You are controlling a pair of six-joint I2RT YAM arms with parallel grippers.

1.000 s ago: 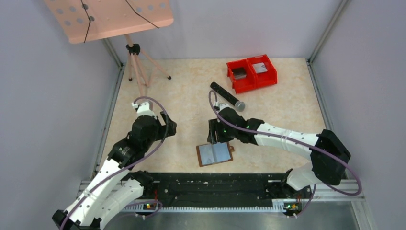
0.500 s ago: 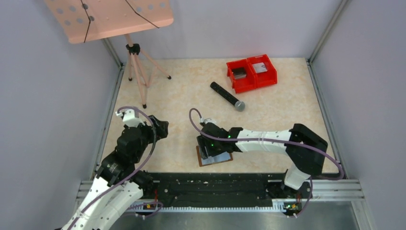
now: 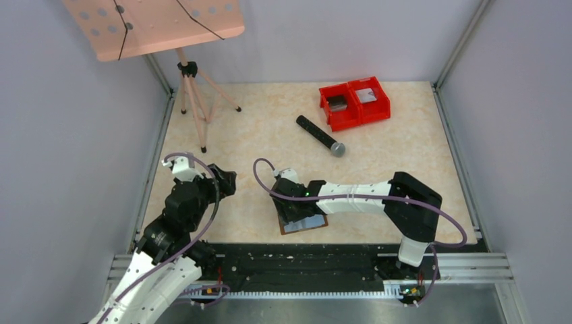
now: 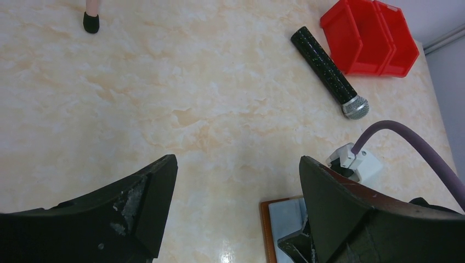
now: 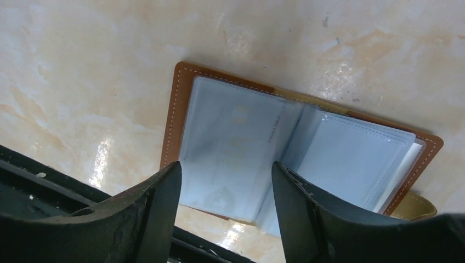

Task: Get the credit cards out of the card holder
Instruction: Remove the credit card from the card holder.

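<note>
The card holder [image 3: 305,223] lies open on the table near the front edge, a brown leather bifold with grey-blue clear sleeves. In the right wrist view [image 5: 296,153] its pockets face up and a brown tab [image 5: 419,208] sticks out at one edge. My right gripper [image 3: 295,210] is open just above its left half, jaws spread over the left sleeve [image 5: 225,181], nothing held. My left gripper [image 3: 226,182] is open and empty, to the left of the holder; a corner of the holder shows in its view [image 4: 282,224]. No card shows outside the sleeves.
A black microphone [image 3: 320,135] lies mid-table. Red twin bins [image 3: 354,101] stand at the back right. A pink music stand on a tripod [image 3: 192,94] stands at the back left. The black rail [image 3: 297,260] runs along the front edge, close to the holder.
My right gripper has moved toward the front and down from just behind the holder to over its left half. My left arm drew back to the left and has since held still.
</note>
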